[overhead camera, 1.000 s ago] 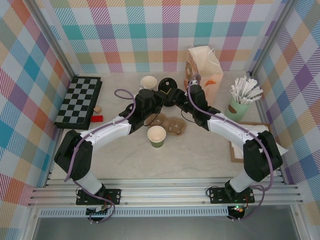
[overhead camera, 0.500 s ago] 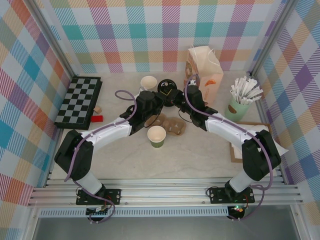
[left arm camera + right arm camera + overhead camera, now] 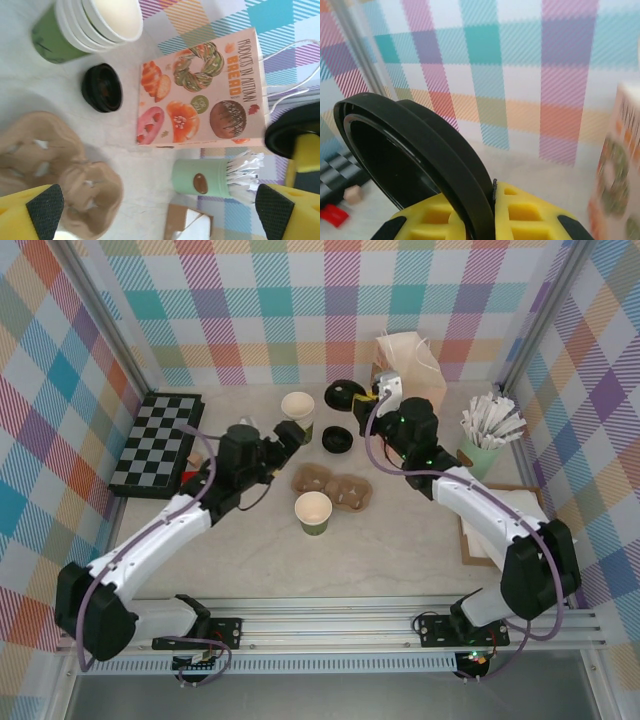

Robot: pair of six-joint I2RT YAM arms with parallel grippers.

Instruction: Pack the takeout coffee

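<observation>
One black lid (image 3: 385, 160) tight in the right tool (image 3: 489, 210); left tool (image 3: 160, 210) wide open.

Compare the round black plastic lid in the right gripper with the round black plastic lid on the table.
The gripped lid is pinched by the right gripper, above the table and tilted; the table lid lies flat, untouched. The gripped lid is farther from the brown cardboard cup carrier than the table lid. Both are round and black.
</observation>
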